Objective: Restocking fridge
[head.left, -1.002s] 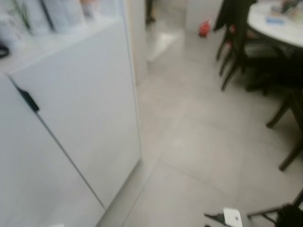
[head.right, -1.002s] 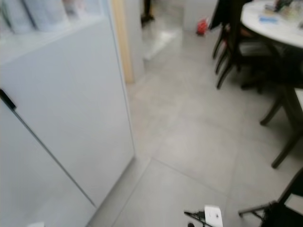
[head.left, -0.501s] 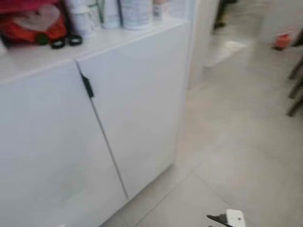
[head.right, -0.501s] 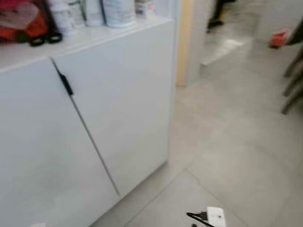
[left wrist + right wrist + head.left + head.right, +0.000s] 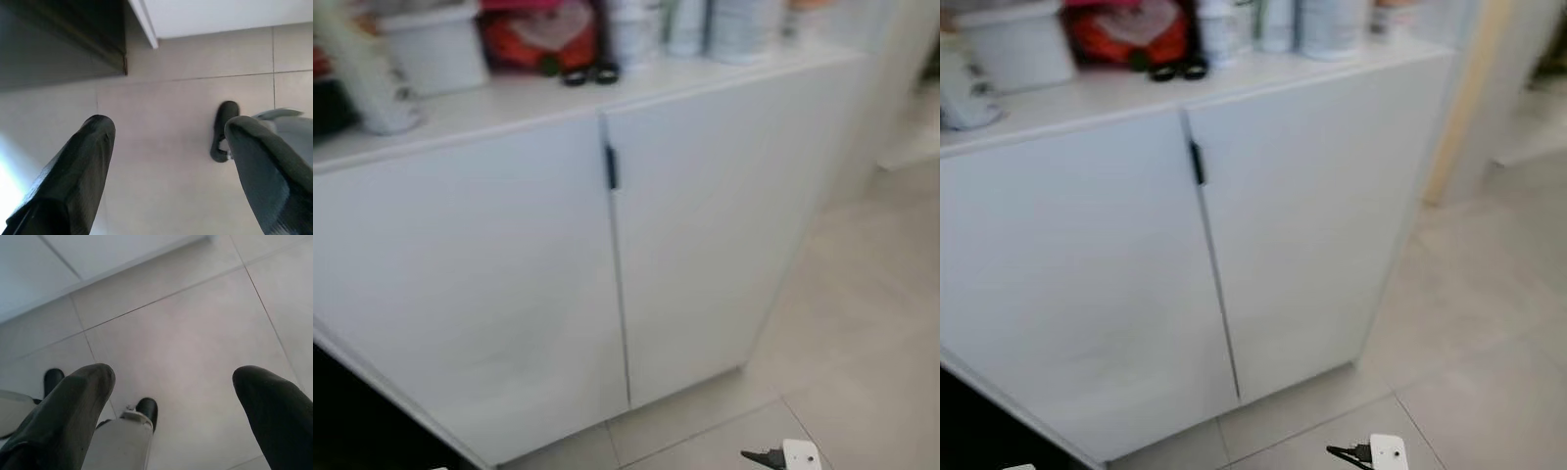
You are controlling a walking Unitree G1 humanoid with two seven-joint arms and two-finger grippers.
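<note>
**Left eye view: white cabinet dead ahead, both arms hanging**

Left eye view gives us a blurred look at a white cabinet (image 5: pixel 607 274) with two closed doors, and a small black handle (image 5: pixel 611 166) sits near the top of the seam between them. Up on the cabinet top there's a crowd of things: a white can or bottle at the far left, then a white tub, a red package (image 5: pixel 536 31) next to it, two small black rings (image 5: pixel 588 73) just in front of that, and pale bottles (image 5: pixel 705 24) lined up to the right. Labels are too blurred to read. No fridge can be picked out; the cabinet is what stands before the robot. Grey tiled floor (image 5: pixel 862 343) runs off to the right, and a white part of the robot (image 5: pixel 800 454) pokes in at the near edge.

Down low, the left gripper (image 5: pixel 166 142) hangs over the tiles near the cabinet's bottom corner, jaws spread wide, nothing between them. The right gripper (image 5: pixel 173 391) hangs over the tiles too, jaws apart and empty, with the robot's dark feet (image 5: pixel 146 409) below.
</note>
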